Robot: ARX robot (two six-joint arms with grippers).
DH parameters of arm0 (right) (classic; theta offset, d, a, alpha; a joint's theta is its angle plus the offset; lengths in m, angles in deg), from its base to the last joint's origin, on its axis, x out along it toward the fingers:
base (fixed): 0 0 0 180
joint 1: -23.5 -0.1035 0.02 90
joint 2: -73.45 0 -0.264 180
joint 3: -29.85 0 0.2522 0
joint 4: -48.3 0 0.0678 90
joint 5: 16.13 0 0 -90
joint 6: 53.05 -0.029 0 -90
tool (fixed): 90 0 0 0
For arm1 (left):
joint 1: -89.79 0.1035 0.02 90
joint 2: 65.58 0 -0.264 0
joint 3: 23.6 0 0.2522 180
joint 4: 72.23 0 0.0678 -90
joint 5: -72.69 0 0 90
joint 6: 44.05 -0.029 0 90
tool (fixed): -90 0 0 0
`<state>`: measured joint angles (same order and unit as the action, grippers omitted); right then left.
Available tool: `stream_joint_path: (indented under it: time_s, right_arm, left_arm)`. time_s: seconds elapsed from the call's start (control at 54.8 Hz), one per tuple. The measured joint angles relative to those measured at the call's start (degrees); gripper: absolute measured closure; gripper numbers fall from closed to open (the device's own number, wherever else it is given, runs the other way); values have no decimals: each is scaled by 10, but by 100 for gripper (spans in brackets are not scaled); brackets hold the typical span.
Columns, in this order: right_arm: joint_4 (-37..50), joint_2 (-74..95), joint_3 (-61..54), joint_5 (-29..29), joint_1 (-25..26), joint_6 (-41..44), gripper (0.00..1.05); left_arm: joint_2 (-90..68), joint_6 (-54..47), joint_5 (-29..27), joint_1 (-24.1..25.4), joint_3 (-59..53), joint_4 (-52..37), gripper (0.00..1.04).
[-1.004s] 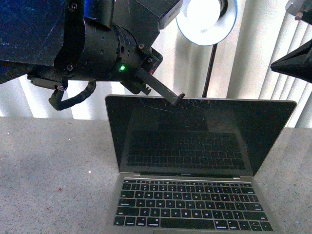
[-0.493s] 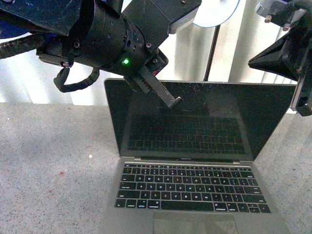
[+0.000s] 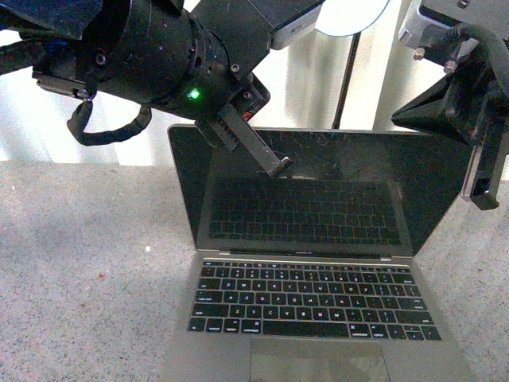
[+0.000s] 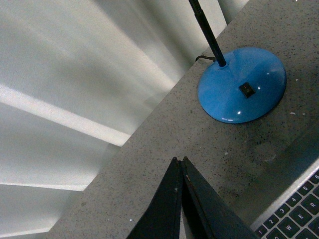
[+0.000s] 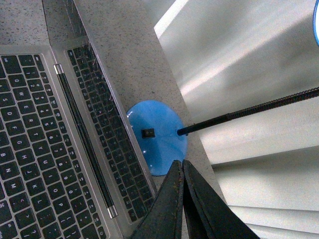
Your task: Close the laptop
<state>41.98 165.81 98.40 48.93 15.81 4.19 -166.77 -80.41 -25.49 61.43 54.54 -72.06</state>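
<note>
Room: pale vertical blinds [image 3: 374,87] run along the back, lit from behind, with the brightest strips at left. Below them is a grey speckled stone desk [image 3: 79,255], whose back edge meets the blinds.

Left to right, front view. My left arm comes in from the upper left, with a green light lit on its wrist. My left hand [image 3: 279,167] is pinched narrow. In the left wrist view its fingers lie flat together and hold nothing. The tip lies in front of the upper part of the screen; I cannot tell whether it touches the glass.

The laptop [image 3: 310,306] sits centre on the desk, open. Its lid stands up and leans slightly back, the screen is dark and reflects the keyboard, and the keys and trackpad face me. Behind it stands a lamp: a round blue base [image 4: 241,84] on the desk near the back of the lid, a thin black stem [image 3: 343,79], and a ring head [image 3: 350,12] at the top edge. My right hand [image 5: 180,167] hangs by the screen's right edge. It is also narrow and empty, with its fingers together in the right wrist view.

Against 1.0 s ago:
- The whole scene sits higher in the front view, and the trackpad now shows.
- The left tip was at the lid's top edge; it is now below that edge, over the glass.
- The right arm was only a dark wedge in the upper right corner; it is now lower and closer to the lid.
- The lid angle looks unchanged.
</note>
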Motion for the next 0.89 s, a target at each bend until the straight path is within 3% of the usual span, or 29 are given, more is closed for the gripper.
stream_joint_path:
  time_s: [0.894]
  right_arm:
    - [-68,-32,-41,-12,-4,27,102]
  left_arm:
    - [40,5,77,-25,-58,46,101]
